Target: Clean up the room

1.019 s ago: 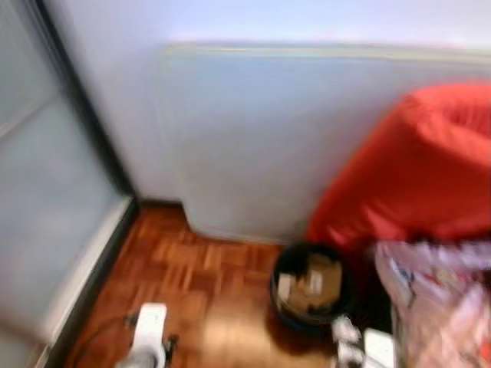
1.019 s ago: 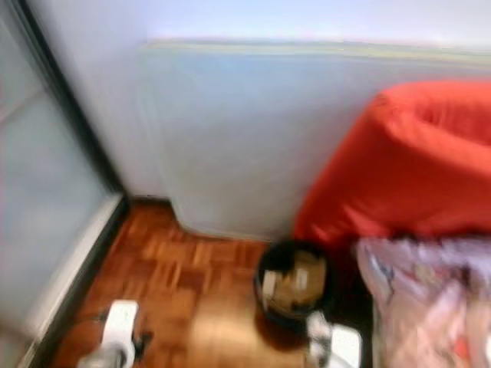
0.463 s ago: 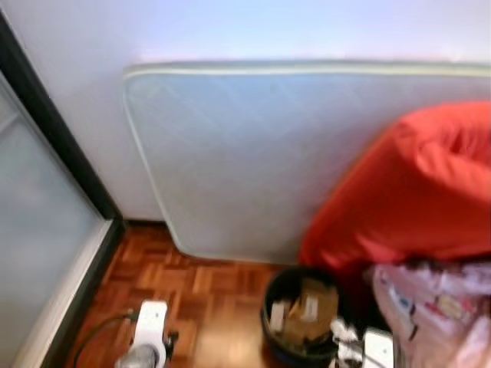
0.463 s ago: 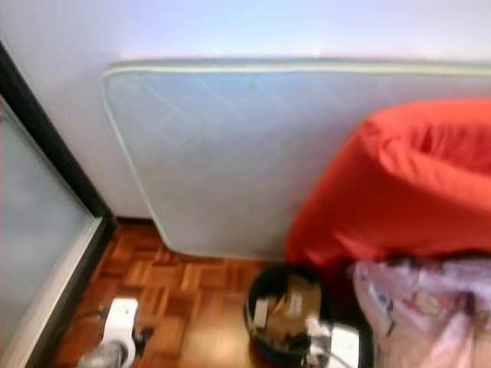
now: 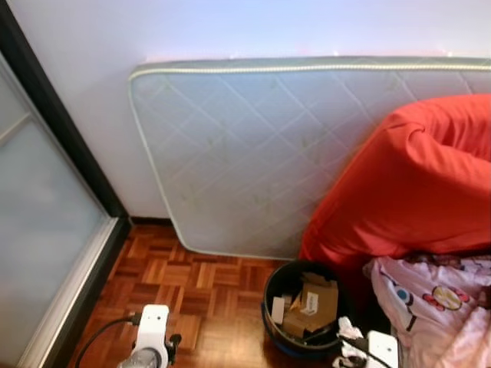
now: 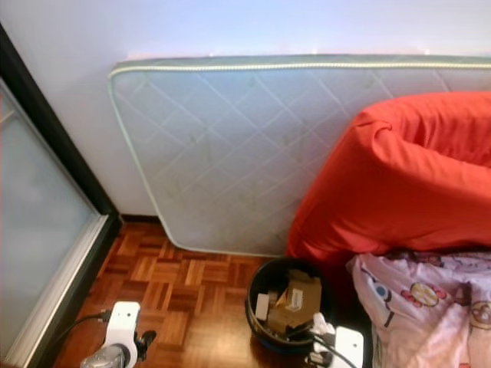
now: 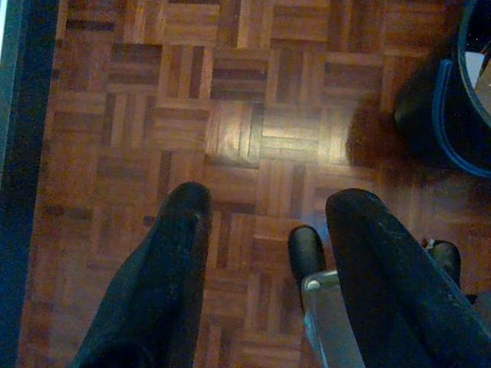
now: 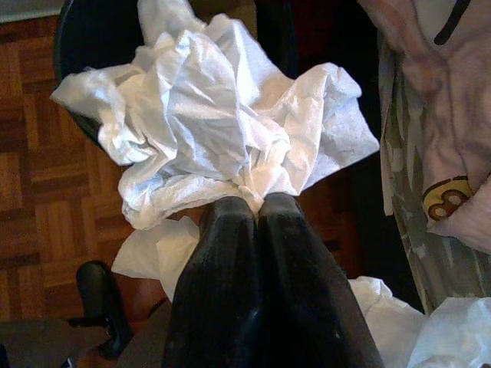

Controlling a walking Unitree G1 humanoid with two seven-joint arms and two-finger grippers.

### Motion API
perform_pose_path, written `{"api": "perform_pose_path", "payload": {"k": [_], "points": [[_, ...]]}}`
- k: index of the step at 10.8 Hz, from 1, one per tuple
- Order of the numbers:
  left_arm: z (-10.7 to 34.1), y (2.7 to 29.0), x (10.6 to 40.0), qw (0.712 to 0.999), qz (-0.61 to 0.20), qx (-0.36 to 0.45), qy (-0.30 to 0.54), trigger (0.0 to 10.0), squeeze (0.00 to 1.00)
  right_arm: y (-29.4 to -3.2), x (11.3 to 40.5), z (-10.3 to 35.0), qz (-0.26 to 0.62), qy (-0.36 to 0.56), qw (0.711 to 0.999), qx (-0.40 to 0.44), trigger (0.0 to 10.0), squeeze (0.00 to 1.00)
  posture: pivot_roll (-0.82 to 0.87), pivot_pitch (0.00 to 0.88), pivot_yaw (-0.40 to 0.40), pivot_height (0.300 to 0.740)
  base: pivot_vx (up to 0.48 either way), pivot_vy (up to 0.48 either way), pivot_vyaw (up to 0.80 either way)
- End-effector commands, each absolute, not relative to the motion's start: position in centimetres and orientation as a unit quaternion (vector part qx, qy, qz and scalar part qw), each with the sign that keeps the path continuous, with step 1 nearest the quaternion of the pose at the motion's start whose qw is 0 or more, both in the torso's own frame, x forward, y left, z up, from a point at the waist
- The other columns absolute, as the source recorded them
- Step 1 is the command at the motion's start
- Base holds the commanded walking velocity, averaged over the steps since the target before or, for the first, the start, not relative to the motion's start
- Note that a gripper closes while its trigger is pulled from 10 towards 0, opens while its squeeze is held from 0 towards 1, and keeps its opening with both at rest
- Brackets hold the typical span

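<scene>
Now: crumpled white tissue paper (image 8: 222, 130) carried to the round black waste bin (image 5: 301, 318).

Right gripper (image 8: 259, 205), fingers pinching the paper, hangs at the bin's near rim, bin just ahead; left gripper (image 7: 265, 211), fingers spread, hovers over bare parquet floor (image 7: 230, 115).

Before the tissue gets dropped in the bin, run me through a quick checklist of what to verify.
1. Grip on tissue: ok. The right pincer is shut on the crumpled white tissue.
2. Bin located: ok. The black bin stands on the wood floor by the red beanbag.
3. Room in bin: ok. Cardboard scraps lie inside, below the rim.
4. Tissue over the opening: cannot tell. The bin rim sits behind the tissue, but alignment is unclear.
5. Left pincer free: ok. Open, empty, over bare floor.
6. Pink blanket clear of the drop: cannot tell.
</scene>
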State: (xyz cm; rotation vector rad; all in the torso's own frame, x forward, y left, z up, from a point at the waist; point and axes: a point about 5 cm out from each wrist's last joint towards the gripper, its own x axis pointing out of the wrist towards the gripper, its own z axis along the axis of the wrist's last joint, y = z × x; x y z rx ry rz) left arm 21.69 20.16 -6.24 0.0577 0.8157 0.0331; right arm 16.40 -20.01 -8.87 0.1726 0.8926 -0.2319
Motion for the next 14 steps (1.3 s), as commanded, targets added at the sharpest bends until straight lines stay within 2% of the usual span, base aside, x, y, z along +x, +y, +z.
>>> {"api": "perform_pose_path", "payload": {"k": [1, 4, 6, 14], "points": [[-6.46, 20.62, 21.23, 0.913, 0.020, 0.031, 0.406, 10.0, 0.00, -19.89, 16.23, -8.98, -0.111, 0.434, 0.890, 0.084, 10.0, 0.00, -0.01, 0.060, 0.044, 0.740, 0.000, 0.000, 0.00], [-6.49, 20.68, 21.15, 0.913, 0.019, 0.032, 0.406, 10.0, 0.00, -19.88, 16.18, -9.02, -0.112, 0.438, 0.888, 0.085, 10.0, 0.00, -0.01, 0.050, 0.047, 0.740, 0.000, 0.000, 0.00], [-6.46, 20.68, 21.20, 0.913, 0.018, 0.031, 0.406, 10.0, 0.00, -19.63, 16.16, -9.10, -0.099, 0.446, 0.886, 0.077, 10.0, 0.00, 0.00, 0.044, 0.044, 0.740, 0.247, 0.000, -0.71], [-6.44, 20.47, 21.29, 0.914, 0.017, 0.028, 0.404, 10.0, 0.00, -20.00, 16.14, -9.07, -0.103, 0.448, 0.886, 0.069, 10.0, 0.00, 0.00, 0.045, 0.036, 0.740, 0.268, 0.000, 0.00]]}}
